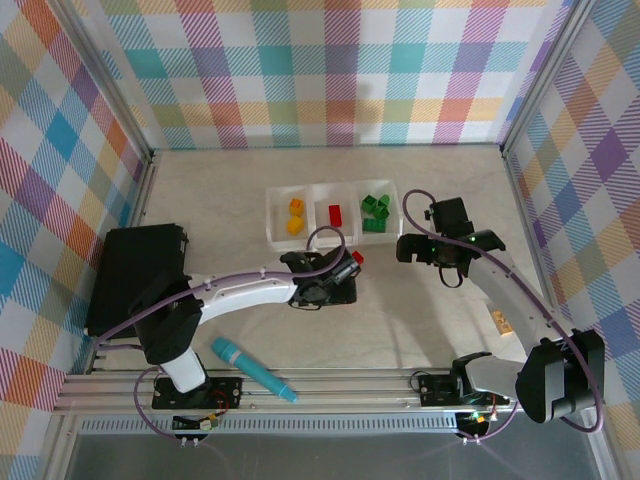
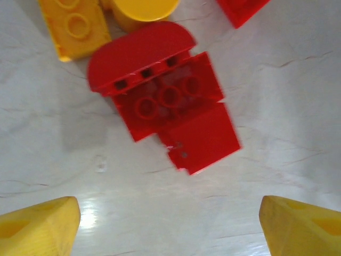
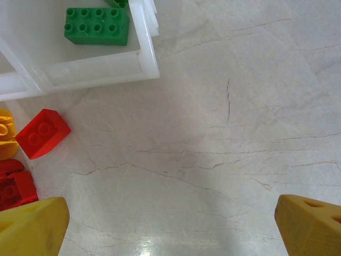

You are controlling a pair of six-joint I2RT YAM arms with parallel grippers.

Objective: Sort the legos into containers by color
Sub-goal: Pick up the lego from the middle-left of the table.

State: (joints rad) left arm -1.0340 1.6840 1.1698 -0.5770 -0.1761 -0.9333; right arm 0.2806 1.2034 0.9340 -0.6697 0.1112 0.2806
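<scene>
Left pincer (image 2: 170,226) hovers open, red legos (image 2: 169,104) lying just ahead.

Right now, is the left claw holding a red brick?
No, the left gripper is open, its yellow fingertips spread wide, and the red bricks lie on the table beyond them.

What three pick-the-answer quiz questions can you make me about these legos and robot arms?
1. Where are the green legos? A) left compartment B) right compartment C) black box
2. How many legos lie in the middle compartment? A) one B) three C) five
3. The left gripper is: A) open B) shut on a green brick C) shut on the pen
Answers: 1 B, the top view shows them there. 2 A, a single red brick lies there. 3 A, its jaws stand apart over loose red bricks.
</scene>
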